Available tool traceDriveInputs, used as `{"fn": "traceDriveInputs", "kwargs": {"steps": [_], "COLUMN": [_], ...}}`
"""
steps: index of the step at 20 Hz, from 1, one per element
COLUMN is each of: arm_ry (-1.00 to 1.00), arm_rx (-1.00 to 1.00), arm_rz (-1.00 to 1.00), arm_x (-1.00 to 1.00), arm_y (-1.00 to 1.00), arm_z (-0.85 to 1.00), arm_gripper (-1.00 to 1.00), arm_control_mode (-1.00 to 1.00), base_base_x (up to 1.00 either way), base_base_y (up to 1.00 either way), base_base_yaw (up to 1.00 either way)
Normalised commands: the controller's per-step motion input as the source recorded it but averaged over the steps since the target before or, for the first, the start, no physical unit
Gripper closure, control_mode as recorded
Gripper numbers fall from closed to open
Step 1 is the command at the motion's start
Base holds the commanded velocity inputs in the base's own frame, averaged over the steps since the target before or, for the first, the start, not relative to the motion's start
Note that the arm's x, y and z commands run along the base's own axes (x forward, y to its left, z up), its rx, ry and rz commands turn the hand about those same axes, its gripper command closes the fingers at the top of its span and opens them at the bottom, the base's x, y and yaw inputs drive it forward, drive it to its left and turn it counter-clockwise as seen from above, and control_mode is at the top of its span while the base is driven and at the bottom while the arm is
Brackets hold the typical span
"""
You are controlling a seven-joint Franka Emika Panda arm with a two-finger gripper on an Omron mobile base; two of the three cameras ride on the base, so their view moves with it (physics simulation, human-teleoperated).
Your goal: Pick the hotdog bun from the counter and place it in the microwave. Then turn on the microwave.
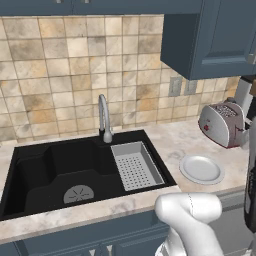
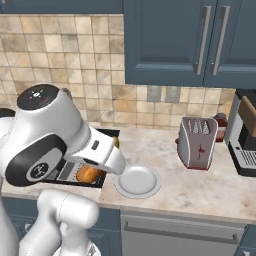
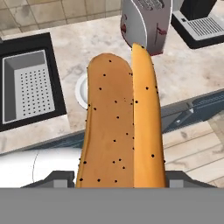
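The white arm (image 2: 55,145) fills the left, with a golden-brown hotdog bun (image 2: 88,174) peeking beneath its wrist. A round white plate (image 2: 138,181) lies just beside it on the marbled surface (image 2: 200,187). A silver toaster (image 2: 198,143) stands farther right.

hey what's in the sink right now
The black sink holds a grey perforated rack on its right side and a round drain in the basin floor. Nothing else shows in it; the near wall hides the front strip of the basin floor.
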Motion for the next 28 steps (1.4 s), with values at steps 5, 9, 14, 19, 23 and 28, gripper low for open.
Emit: {"fn": "traceDriveInputs", "kwargs": {"steps": [5,9,14,19,23,28], "arm_ry": [-0.03,0.0,0.0,0.0,0.0,0.0], "arm_rx": [0.0,0.0,0.0,-0.01,0.0,0.0], "arm_rz": [0.0,0.0,0.04,0.08,0.11,0.06], "arm_x": [-0.31,-0.26,-0.25,-0.06,0.0,0.0], "arm_y": [0.26,0.18,0.25,0.43,0.36,0.17], "arm_z": [0.55,0.25,0.01,0.0,0.0,0.0], "arm_gripper": [1.0,1.0,1.0,1.0,1.0,1.0], "arm_control_mode": [-1.0,-1.0,-1.0,-1.0,-1.0,-1.0], "base_base_x": [0.0,0.0,0.0,0.0,0.0,0.0], "base_base_y": [0.0,0.0,0.0,0.0,0.0,0.0], "base_base_yaw": [0.0,0.0,0.0,0.0,0.0,0.0]}}
